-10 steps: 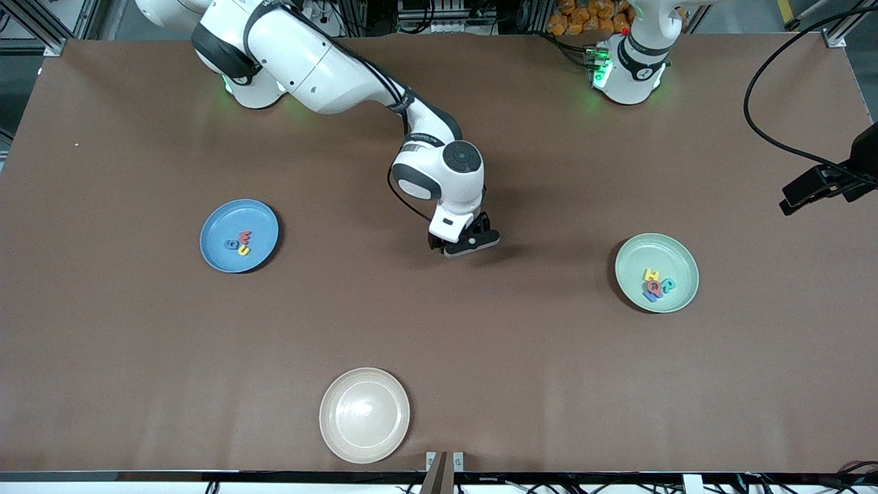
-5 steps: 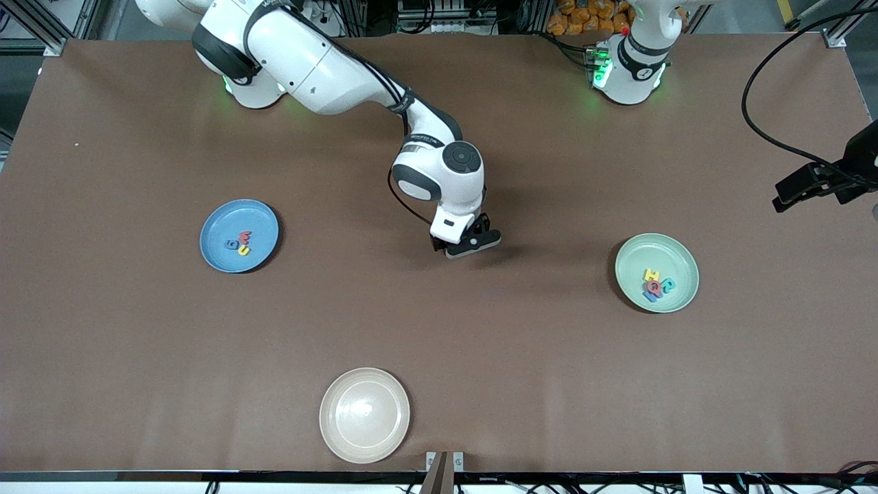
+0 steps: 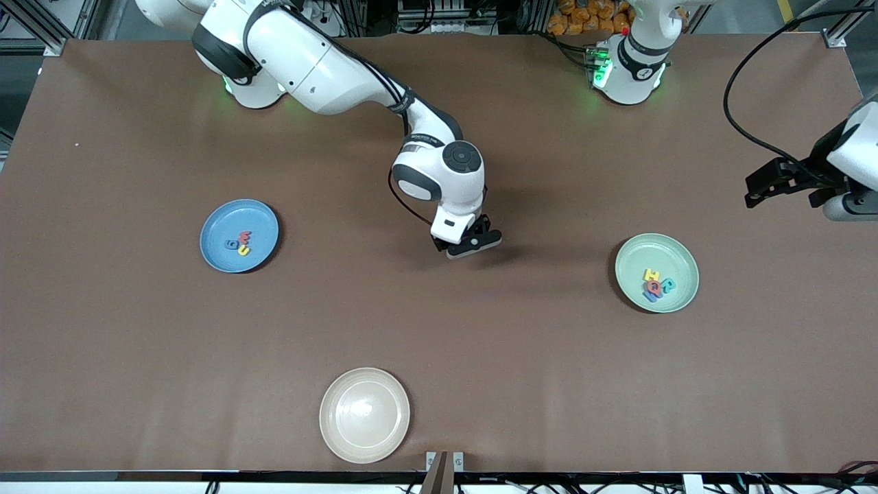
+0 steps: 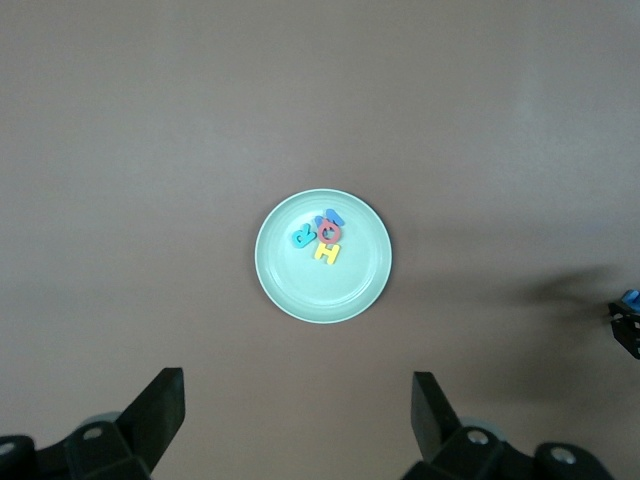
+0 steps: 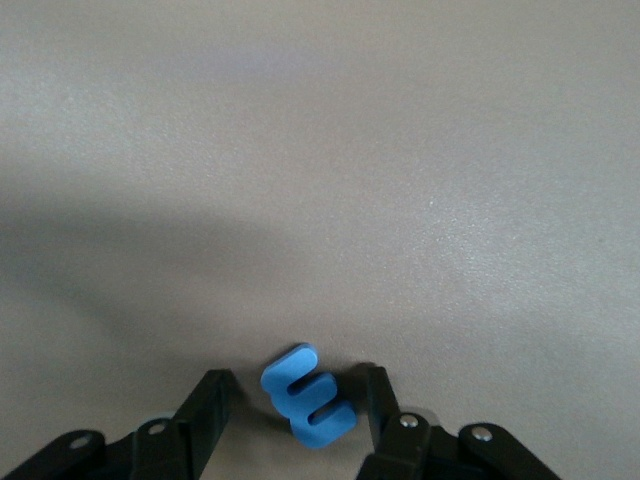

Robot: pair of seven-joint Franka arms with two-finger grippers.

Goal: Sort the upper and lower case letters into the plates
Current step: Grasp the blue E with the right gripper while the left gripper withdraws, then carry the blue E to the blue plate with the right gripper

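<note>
Right gripper is low over the middle of the desk, its fingers either side of a blue E but not yet clamped on it. Left gripper hangs spread wide and empty, high over the mint plate.

3 letters lie in the blue plate and 4 letters in the mint one, so the E looks like the last to sort. Only the wrist views show the E; from the front, the gripper hides it.
</note>
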